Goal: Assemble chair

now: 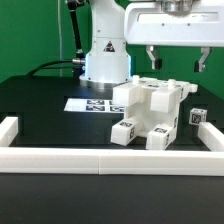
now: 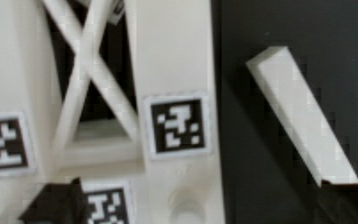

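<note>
You are looking at a black table top (image 1: 35, 115) set before a bright green, evenly lit wall (image 1: 25, 30). A low white border rail (image 1: 100, 158) frames its near edge and both sides. The marker board (image 1: 85, 103) lies flat on the table, farther back.

The white arm (image 1: 105, 45), smooth and rounded, glowed pale blue around its lowest joint, with thin dark cables (image 1: 74, 40) hanging beside it. Its gripper (image 1: 176, 62) carried a boxy white body beneath a grey round flange (image 1: 175, 5) and ended in two short grey fingers with dark pads (image 1: 152, 57), seen only as blurred dark shapes from the wrist.
</note>
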Tool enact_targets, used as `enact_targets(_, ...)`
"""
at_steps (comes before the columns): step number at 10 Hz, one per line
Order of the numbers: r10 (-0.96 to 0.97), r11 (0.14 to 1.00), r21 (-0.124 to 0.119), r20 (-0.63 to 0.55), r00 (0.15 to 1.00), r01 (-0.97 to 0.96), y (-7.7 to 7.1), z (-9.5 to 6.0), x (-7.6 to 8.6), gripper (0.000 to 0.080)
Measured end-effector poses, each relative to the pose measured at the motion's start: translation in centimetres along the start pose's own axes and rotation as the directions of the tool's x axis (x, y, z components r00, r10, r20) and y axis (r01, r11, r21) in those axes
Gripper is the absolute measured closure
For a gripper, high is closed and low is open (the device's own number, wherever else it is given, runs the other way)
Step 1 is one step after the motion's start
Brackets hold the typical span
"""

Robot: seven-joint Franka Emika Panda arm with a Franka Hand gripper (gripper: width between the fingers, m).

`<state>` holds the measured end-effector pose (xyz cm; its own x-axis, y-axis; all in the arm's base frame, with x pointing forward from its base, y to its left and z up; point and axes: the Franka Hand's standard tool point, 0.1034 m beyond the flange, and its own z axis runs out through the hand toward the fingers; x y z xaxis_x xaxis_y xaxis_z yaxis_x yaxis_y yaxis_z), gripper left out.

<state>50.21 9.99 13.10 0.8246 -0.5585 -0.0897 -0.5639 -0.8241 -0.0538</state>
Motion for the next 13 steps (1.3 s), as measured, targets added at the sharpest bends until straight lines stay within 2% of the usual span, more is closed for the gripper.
enact_targets(2, 0.043, 0.999, -0.006, 0.012, 0.999, -0.043, -1.4, 0.4, -2.3, 0.0151)
enact_targets(4, 0.035, 0.999, -0.006, 0.01, 0.999, -0.035, -1.2, 0.5, -1.9, 0.0151)
enact_targets(6, 0.066, 0.998, -0.006, 0.013, 0.998, -0.066, -1.1, 0.6, -2.3, 0.0151)
enact_targets(8, 0.143, 0.99, -0.022, 0.026, 0.989, -0.143, -1.3, 1.7, -4.7, 0.0151)
enact_targets(10, 0.179, 0.983, -0.039, 0.031, 0.983, -0.178, -2.3, 3.0, -7.1, 0.0151)
enact_targets(11, 0.186, 0.982, -0.049, 0.035, 0.982, -0.184, -2.8, 3.5, -8.0, 0.0151)
enact_targets(13, 0.201, 0.979, -0.052, 0.036, 0.979, -0.199, -3.6, 4.4, -9.0, 0.0151)
